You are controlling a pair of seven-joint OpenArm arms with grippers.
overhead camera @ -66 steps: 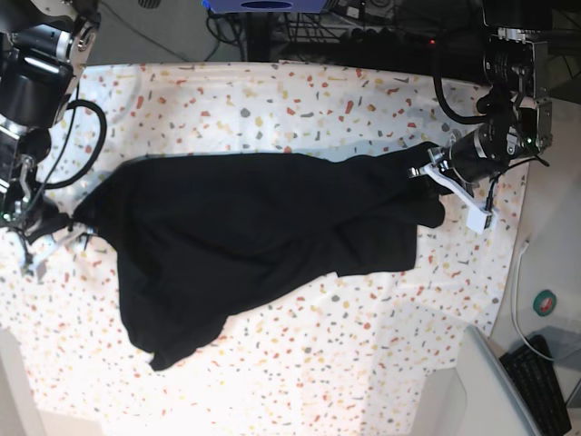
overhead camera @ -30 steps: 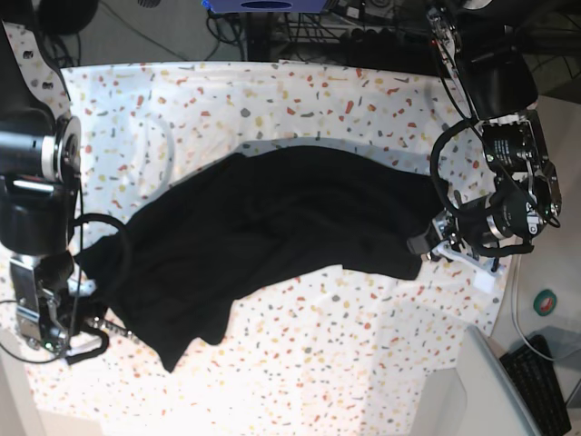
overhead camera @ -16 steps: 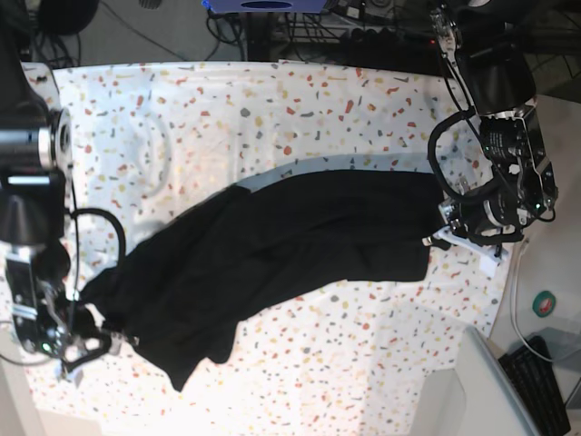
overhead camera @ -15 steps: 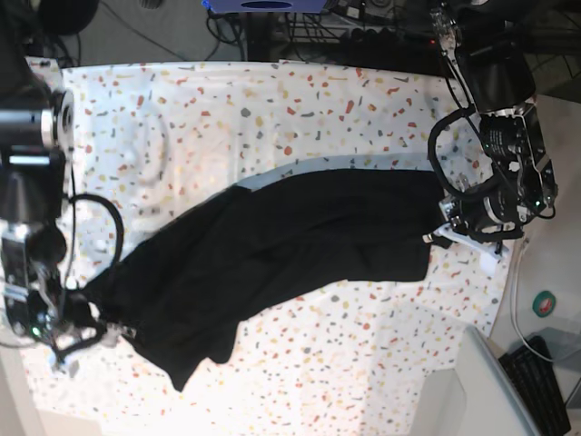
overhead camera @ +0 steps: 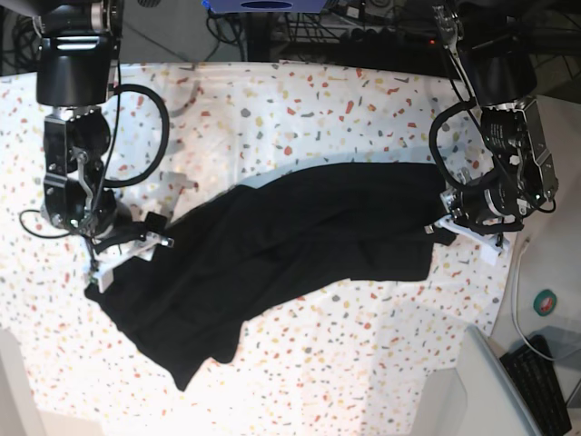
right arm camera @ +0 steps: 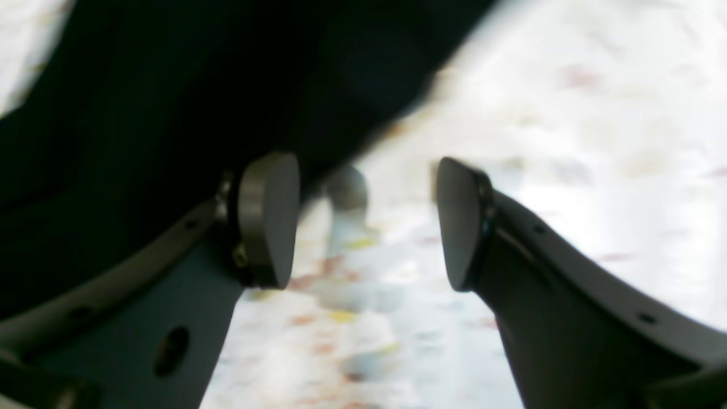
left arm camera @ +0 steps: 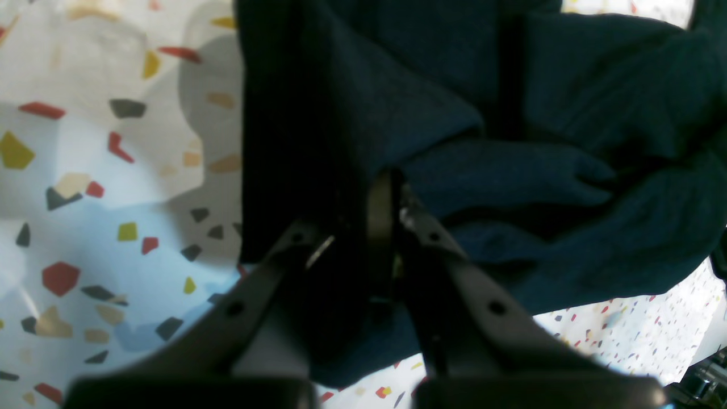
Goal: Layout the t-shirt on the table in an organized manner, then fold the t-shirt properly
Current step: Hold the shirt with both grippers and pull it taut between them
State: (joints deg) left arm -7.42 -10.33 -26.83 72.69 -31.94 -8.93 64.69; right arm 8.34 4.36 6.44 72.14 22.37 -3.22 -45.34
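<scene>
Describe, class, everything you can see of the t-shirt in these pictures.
The t-shirt is plain black cloth, rumpled and unfolded, stretched diagonally across the speckled table. No print shows. The left gripper is shut on a bunched fold at one end; the right gripper stands open beside the other end, holding nothing.

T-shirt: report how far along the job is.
Done: little. The t-shirt lies stretched but bunched and wrinkled across the table. In hand: the left gripper is shut on one edge; the right gripper is open, holding nothing. Left: flattening, then every fold.
</scene>
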